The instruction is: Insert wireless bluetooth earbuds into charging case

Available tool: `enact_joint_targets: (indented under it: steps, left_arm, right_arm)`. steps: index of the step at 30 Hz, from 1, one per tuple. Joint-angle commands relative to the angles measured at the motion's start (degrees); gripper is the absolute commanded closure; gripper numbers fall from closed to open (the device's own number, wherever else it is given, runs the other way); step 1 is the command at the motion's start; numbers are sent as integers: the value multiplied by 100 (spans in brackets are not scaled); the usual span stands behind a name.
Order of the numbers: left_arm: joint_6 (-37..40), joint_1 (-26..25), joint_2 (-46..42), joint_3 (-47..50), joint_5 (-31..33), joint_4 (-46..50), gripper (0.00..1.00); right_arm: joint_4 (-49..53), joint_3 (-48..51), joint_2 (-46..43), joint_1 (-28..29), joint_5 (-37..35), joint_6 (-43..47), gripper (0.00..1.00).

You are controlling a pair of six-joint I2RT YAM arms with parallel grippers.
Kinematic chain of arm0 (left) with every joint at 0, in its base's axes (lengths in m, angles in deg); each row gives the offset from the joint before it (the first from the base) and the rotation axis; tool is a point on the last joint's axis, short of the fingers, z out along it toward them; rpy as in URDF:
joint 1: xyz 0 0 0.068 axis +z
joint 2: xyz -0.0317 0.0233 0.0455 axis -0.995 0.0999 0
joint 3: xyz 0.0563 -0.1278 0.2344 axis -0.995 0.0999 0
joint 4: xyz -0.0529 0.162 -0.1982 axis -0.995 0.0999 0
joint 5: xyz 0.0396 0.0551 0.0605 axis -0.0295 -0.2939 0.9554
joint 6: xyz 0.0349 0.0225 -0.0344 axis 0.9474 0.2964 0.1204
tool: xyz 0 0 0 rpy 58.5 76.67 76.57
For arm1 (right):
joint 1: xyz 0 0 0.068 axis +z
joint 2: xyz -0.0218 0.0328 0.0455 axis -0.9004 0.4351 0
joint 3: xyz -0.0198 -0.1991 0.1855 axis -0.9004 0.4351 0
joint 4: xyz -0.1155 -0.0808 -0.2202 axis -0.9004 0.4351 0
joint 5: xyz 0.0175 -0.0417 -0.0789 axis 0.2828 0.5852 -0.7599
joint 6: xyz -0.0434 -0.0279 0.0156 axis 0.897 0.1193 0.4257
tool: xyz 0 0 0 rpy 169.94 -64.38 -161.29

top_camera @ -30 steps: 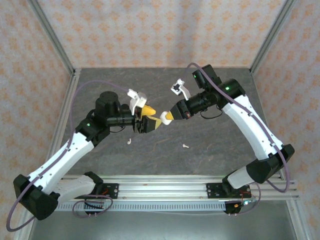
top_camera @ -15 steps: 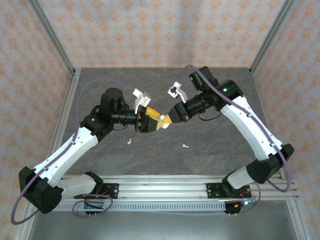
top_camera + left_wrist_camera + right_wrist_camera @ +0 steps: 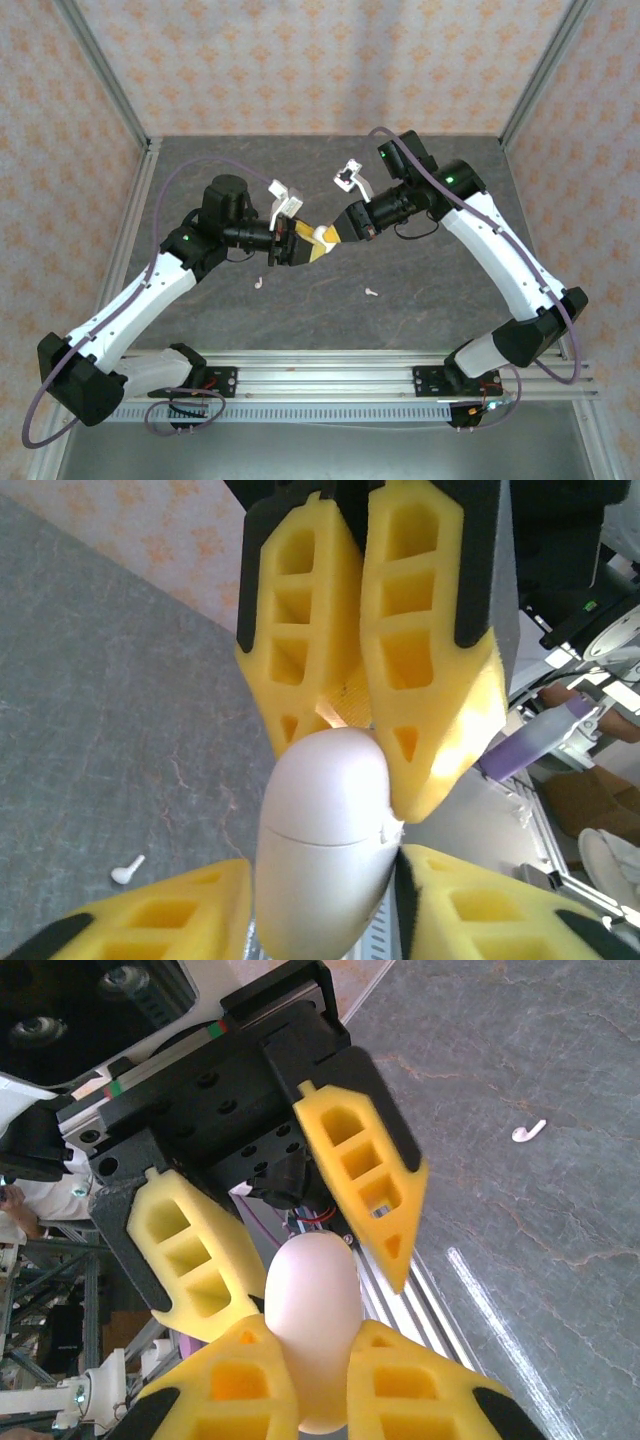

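grey tabletop carries both earbuds, loose and well apart. charging case is held aloft between the arms: right jaws clamped on one end, left jaws straddling the other, whether gripping cannot be told. judged a two-handed hold for opening.

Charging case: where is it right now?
Top view, centre: the case is held above the table by the right hand, its other end between the fingers of the left hand.

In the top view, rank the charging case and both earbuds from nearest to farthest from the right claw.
1. The charging case: gripped in the right claw, above mid-table.
2. The right earbud: on the table, right of centre.
3. The left earbud: on the table, left of centre.
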State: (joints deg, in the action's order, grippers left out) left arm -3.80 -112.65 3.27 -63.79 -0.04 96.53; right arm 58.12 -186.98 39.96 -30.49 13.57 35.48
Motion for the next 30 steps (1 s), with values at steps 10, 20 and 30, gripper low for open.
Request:
enact_joint_targets:
  steps: [10, 20, 30]
  left_arm:
    - [60, 16, -53, -172, 236, -6, 100]
    - [-99, -7, -739, 609, 1018, -722, 100]
    - [-144, -90, -1360, 1247, 1950, -978, 100]
  right_arm:
    - [-410, 319, -175, 56, 358, -227, 100]
    - [-1179, 740, -244, 31, -520, -937, 64]
    - [-1900, 1223, -172, -344, -1177, -1941, 56]
